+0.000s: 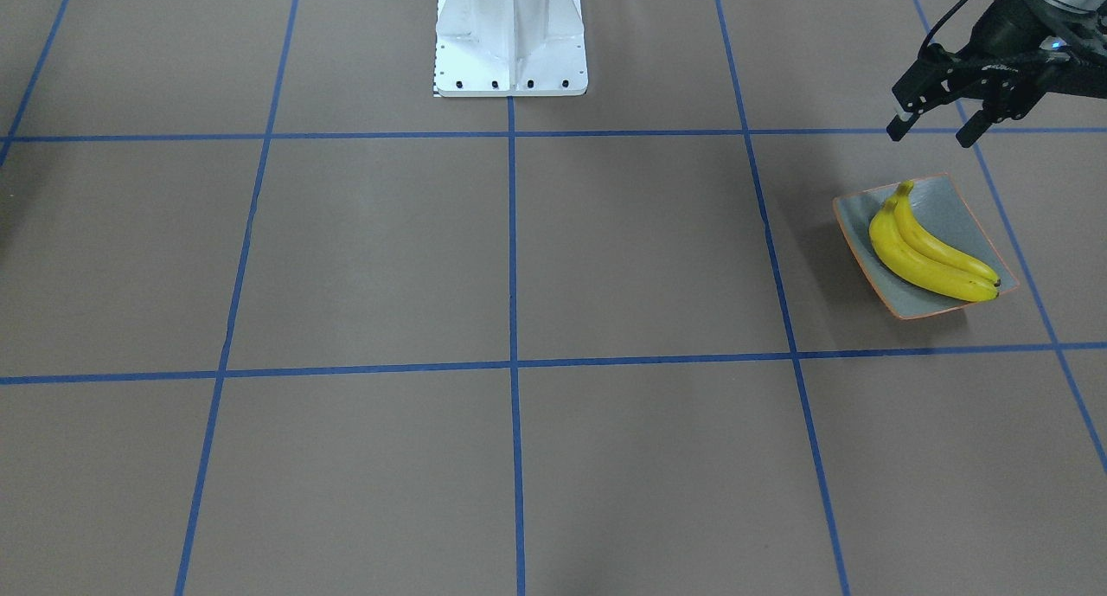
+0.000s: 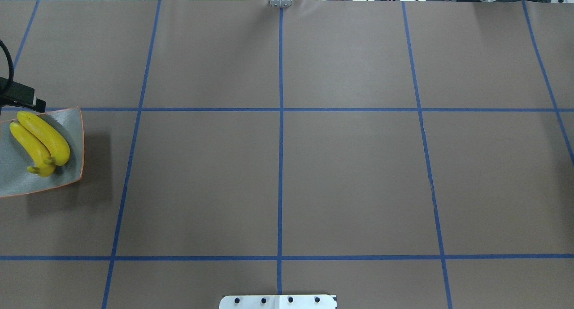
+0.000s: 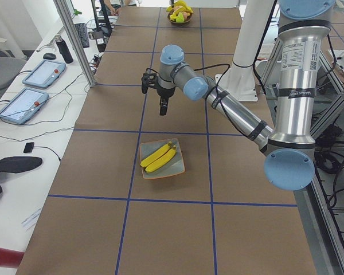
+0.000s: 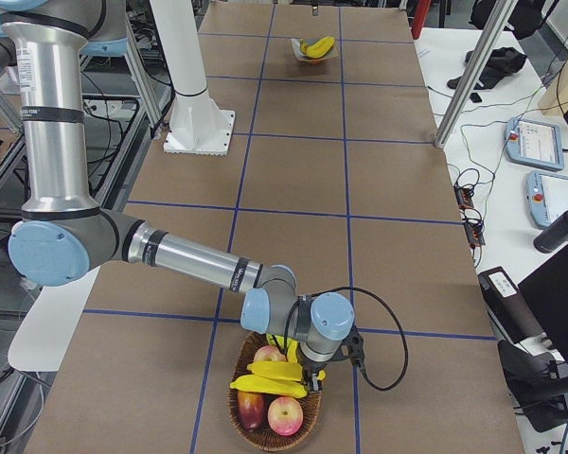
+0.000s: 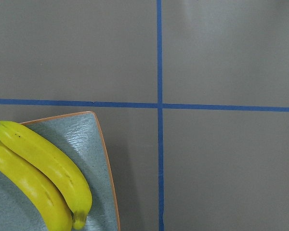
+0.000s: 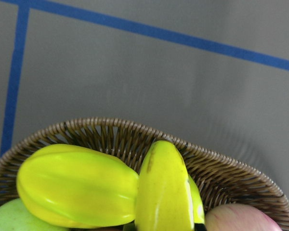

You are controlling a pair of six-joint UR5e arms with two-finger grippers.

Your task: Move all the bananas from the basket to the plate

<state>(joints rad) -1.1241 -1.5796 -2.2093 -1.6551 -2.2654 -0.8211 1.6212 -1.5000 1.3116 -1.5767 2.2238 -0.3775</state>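
Two yellow bananas [image 1: 930, 254] lie side by side on the grey-green plate [image 1: 951, 202]; both also show in the overhead view, bananas [image 2: 42, 141] on the plate [image 2: 74, 120]. My left gripper [image 1: 934, 135] is open and empty, raised above the table just off the plate's edge. More bananas [image 4: 270, 381] lie in the wicker basket [image 4: 308, 426] at the table's other end. My right gripper [image 4: 312, 371] is low over the basket at those bananas; I cannot tell if it is open or shut. In the right wrist view a banana [image 6: 164, 192] fills the middle.
The basket also holds red apples [image 4: 286, 414], a yellow-green starfruit [image 6: 77, 185] and a green fruit. The white robot base [image 1: 510, 34] stands at the table's middle edge. Blue tape lines grid the brown table.
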